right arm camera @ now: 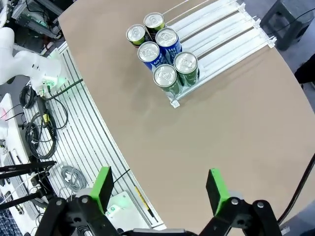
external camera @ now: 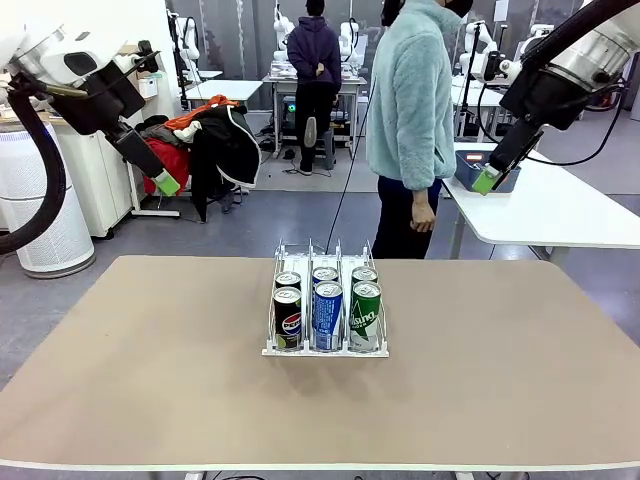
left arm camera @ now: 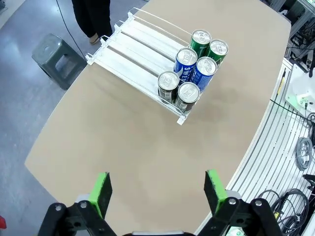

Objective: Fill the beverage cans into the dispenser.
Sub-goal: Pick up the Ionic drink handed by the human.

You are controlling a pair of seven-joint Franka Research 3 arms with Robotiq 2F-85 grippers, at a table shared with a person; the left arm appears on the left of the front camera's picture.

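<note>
Spread wide, grasping nothing: left gripper [left arm camera: 157, 184], raised high over bare table [left arm camera: 123, 147]. Likewise released and empty: right gripper [right arm camera: 159, 182], up on the other side. Open tabletop between both and the dispenser [external camera: 310, 352] at mid-table. Six beverage cans [external camera: 327, 312] packed at its near end, two per lane: black, blue, green. Beyond the far edge, person [external camera: 410, 120] standing, grey stool [left arm camera: 59, 59] just beside.

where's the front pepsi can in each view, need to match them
Front view: the front Pepsi can is just left of centre, in the dispenser's left lane, nearest the camera.
Left wrist view: upper right of centre, lowest of the six cans.
Right wrist view: upper left, leftmost of the cans.
Shared landmark: the front blue can right beside it.
</note>
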